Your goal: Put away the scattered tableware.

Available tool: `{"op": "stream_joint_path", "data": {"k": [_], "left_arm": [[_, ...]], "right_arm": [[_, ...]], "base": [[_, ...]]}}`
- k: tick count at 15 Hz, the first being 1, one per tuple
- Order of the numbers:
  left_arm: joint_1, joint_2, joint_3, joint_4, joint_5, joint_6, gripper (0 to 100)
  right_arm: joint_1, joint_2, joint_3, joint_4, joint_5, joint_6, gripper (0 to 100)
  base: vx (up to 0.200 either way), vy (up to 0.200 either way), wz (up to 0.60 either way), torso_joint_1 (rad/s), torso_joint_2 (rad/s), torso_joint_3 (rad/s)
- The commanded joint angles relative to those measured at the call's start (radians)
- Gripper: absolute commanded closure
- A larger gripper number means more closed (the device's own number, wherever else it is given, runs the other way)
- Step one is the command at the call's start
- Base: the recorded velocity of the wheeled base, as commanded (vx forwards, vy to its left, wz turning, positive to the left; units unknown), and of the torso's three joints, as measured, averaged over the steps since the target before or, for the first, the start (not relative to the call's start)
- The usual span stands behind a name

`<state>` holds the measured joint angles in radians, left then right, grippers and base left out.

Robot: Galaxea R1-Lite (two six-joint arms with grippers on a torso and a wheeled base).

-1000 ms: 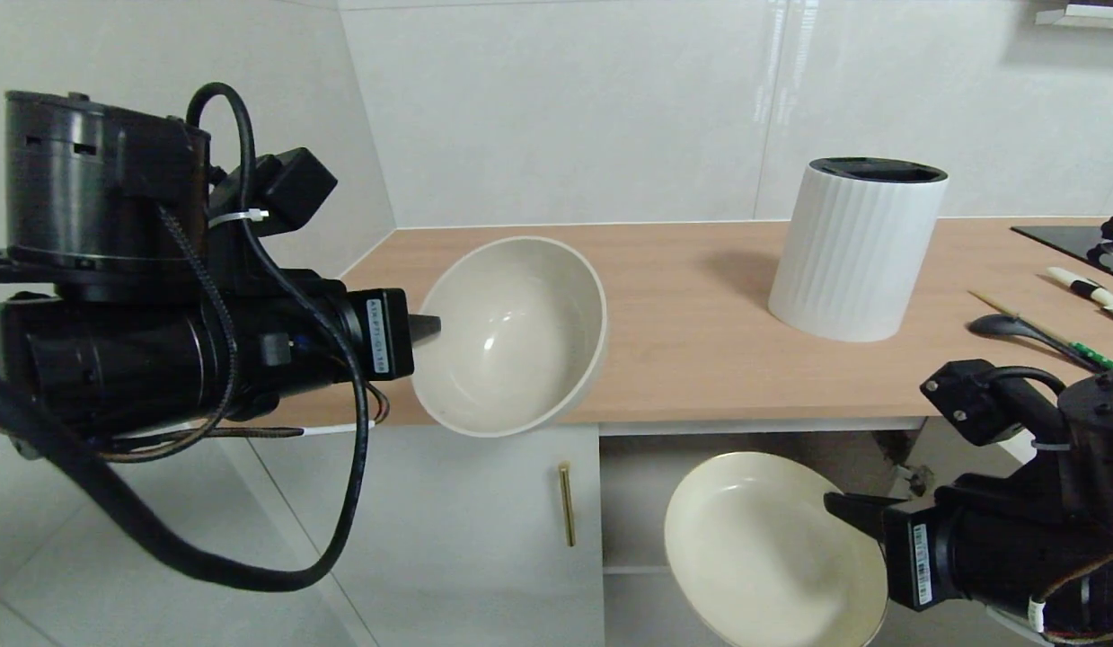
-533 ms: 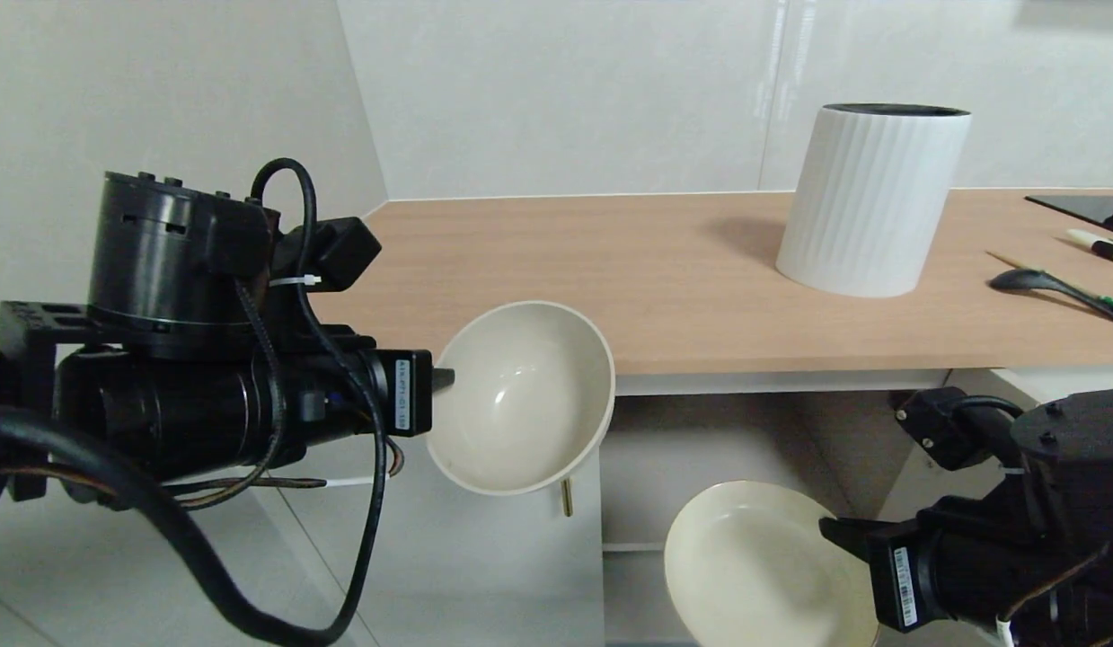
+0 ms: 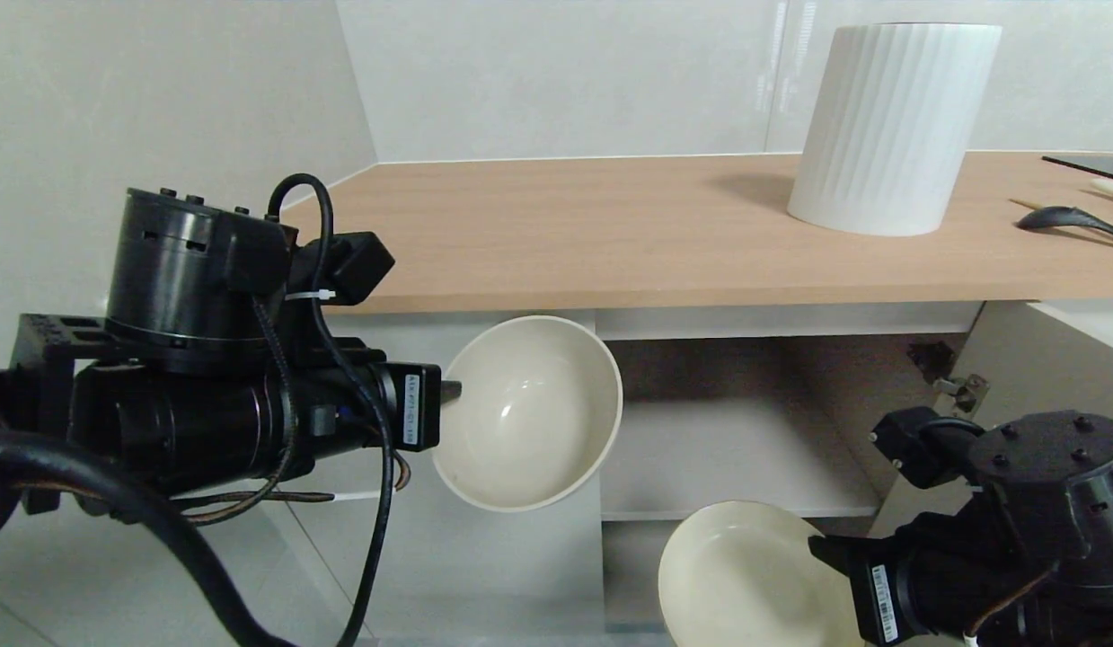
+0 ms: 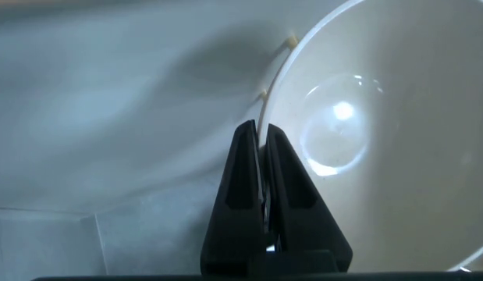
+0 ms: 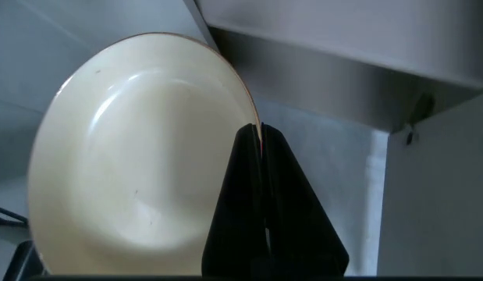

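A deep off-white bowl (image 3: pixel 529 413) hangs on its side in front of the cabinet, below the counter edge. My left gripper (image 3: pixel 450 390) is shut on its rim; in the left wrist view the bowl (image 4: pixel 381 133) shows with that gripper (image 4: pixel 262 140) pinching its edge. Lower right, a cream plate (image 3: pixel 745 575) is held on edge by my right gripper (image 3: pixel 821 546), level with the open cabinet's lower part. The right wrist view has the plate (image 5: pixel 140 148) with the right gripper (image 5: pixel 259 136) shut on its rim.
The open cabinet's shelf (image 3: pixel 736 467) lies behind the dishes, its door (image 3: pixel 1023 359) swung out to the right. On the wooden counter (image 3: pixel 628 234) stand a white ribbed container (image 3: pixel 893 126) and a dark spoon (image 3: pixel 1064 218). A shut cabinet door (image 3: pixel 484 557) is behind the bowl.
The head view has dropped, so the counter sits higher in the picture and the open cabinet shows. Both arms keep their dishes, now below the counter edge.
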<state>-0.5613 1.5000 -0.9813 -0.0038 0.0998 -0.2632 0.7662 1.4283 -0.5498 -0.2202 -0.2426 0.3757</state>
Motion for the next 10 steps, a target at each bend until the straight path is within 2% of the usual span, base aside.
{"op": "stream_joint_path", "data": {"k": [1,5,8,9,10], "left_arm": [[0.0,0.0,0.001,-0.001,0.005,0.001,100],[-0.003,0.002,0.006,0.001,0.005,0.005,100],[-0.014,0.002,0.042,0.001,0.0,0.058,100],[-0.02,0.005,0.058,0.001,-0.006,0.079,100],[-0.026,0.014,0.07,0.001,-0.017,0.085,100]], "right_arm": [[0.001,0.017,0.001,-0.001,0.0,0.0,100],[0.001,0.038,0.007,-0.002,0.002,0.002,100],[0.001,0.118,0.022,-0.025,0.006,0.009,100],[-0.001,0.184,0.028,-0.082,0.006,0.035,100],[-0.001,0.247,0.028,-0.145,0.005,0.049,100]], "base": [[0.0,0.0,0.0,-0.012,0.15,0.11],[0.0,0.0,0.0,-0.002,0.02,0.023],[0.0,0.0,0.0,0.0,0.0,0.0],[0.0,0.0,0.0,0.0,0.0,0.0],[0.0,0.0,0.0,0.0,0.0,0.0]]}}
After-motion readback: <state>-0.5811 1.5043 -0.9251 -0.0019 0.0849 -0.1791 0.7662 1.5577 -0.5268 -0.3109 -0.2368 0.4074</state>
